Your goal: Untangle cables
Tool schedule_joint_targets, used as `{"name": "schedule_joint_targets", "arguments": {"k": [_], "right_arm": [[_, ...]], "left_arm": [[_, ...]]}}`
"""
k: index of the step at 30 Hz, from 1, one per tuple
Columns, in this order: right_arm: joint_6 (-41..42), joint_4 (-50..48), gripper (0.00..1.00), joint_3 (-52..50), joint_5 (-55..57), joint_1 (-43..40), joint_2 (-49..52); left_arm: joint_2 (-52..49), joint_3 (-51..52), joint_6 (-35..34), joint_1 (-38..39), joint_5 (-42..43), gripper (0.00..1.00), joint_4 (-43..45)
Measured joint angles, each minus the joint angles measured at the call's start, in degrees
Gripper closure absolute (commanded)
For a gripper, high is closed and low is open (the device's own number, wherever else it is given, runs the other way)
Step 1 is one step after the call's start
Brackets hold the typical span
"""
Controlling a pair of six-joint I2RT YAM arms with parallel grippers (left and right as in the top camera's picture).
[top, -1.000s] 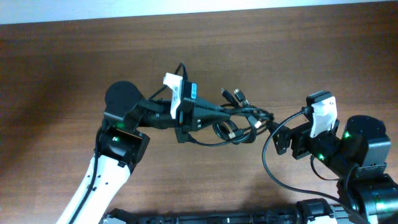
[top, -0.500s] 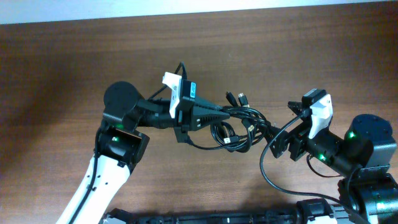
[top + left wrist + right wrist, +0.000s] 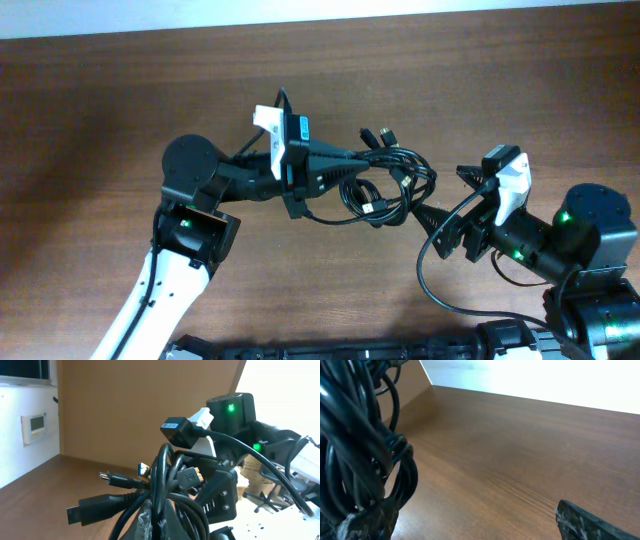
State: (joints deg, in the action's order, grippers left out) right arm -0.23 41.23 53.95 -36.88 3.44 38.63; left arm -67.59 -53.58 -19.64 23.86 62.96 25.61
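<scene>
1. The left gripper (image 3: 345,172) is clamped on the cables (image 3: 385,185). In the left wrist view the black cords come bunched up right out from between its jaws.
2. The cables are one tangled knot of loops near the middle of the table (image 3: 120,90), between the two arms and held up off the wood.
3. A few plug ends (image 3: 378,134) poke out of the top of the knot in the overhead. Up close you can see a flat black plug (image 3: 95,505), a thinner one (image 3: 112,478) and one with a gold tip (image 3: 192,477).
4. The right gripper (image 3: 432,218) sits just beside the right edge of the bundle, pointing at it, with its jaws wide apart.
5. In the right wrist view one finger (image 3: 365,522) is right under the hanging loops, and the other finger (image 3: 585,520) is way off to the side over bare wood. Can't tell if the near finger is actually touching the cords.
</scene>
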Motion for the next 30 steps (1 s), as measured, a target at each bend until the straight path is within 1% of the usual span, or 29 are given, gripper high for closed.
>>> {"name": "schedule_joint_targets", "arguments": {"k": [6,12,19,30], "right_arm": [[-0.13,-3.19,0.01,0.0,-2.21,0.0,0.0],[-0.26,-3.82,0.01,0.0,-3.54,0.0,0.02],[-0.42,-6.69,0.01,0.0,-6.8,0.0,0.02],[2.16,-10.84,0.01,0.0,-8.15,0.0,0.02]], "left_arm": [[0.0,-0.02,-1.14,0.0,-0.94,1.0,0.24],[0.0,-0.02,-1.2,-0.04,-1.11,1.0,0.24],[0.0,-0.33,-1.22,-0.07,-1.29,1.0,0.39],[0.0,-0.37,-1.4,-0.22,-0.55,1.0,0.39]]}}
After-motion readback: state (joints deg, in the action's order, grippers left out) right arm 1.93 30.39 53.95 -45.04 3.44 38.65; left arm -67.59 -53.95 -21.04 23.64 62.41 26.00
